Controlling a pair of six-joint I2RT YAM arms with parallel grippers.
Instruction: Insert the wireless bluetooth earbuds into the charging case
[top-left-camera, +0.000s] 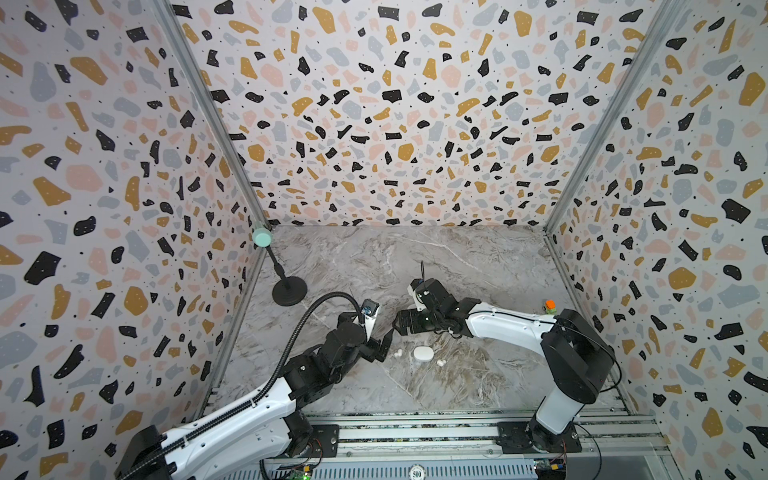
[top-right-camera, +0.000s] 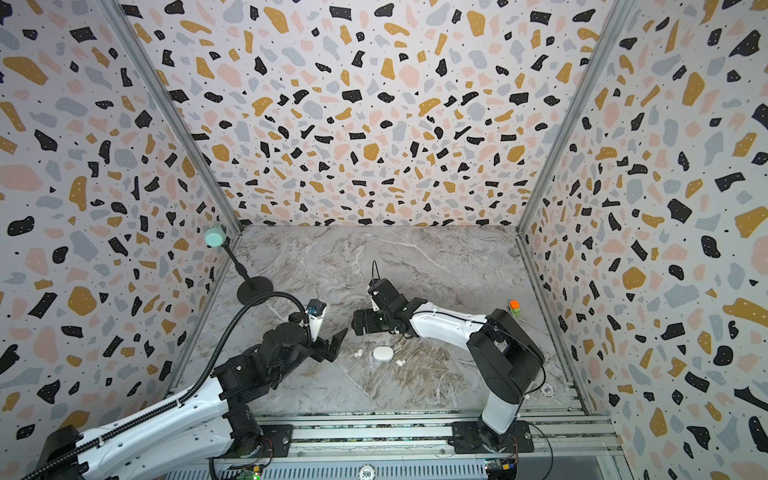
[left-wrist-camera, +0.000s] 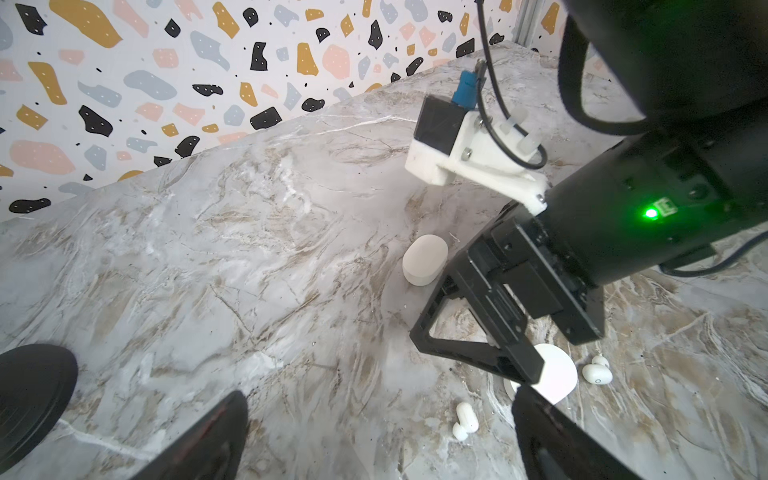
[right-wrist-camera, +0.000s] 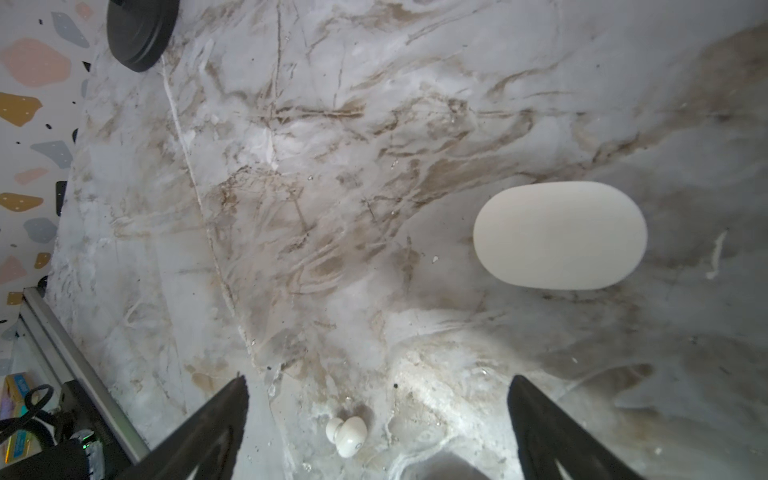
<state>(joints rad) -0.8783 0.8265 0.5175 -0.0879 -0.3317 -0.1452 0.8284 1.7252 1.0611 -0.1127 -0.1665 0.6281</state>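
1. In both top views a white oval case (top-left-camera: 423, 354) (top-right-camera: 382, 354) lies flat on the marbled counter (top-left-camera: 374, 266), toward the front and between the two arms.
2. One earbud (top-left-camera: 397, 353) lies just beside the case on its left. The other earbud (top-left-camera: 440, 363) lies near the case on its right, slightly closer to the front edge. Both are loose on the counter, outside the case.
3. The left wrist view shows a second case (left-wrist-camera: 424, 266), also white and oval, farther off on the counter. It cannot be made out in the top views.
4. The left fingers (left-wrist-camera: 208, 444) are spread wide and empty. In the top views they sit just left of the nearer earbud without touching it.
5. The right fingers (right-wrist-camera: 552, 432) are spread wide too, holding nothing. In the top views they point toward the left arm, behind the case.
6. In the right wrist view an earbud (right-wrist-camera: 347, 436) lies on the counter in the gap between the two finger tips, untouched. A shut case (right-wrist-camera: 559, 235) lies well apart from it; which of the two cases it is cannot be told.
7. A black stand (top-left-camera: 289, 291) with a round mint-green head stands at the back left, near the wall.
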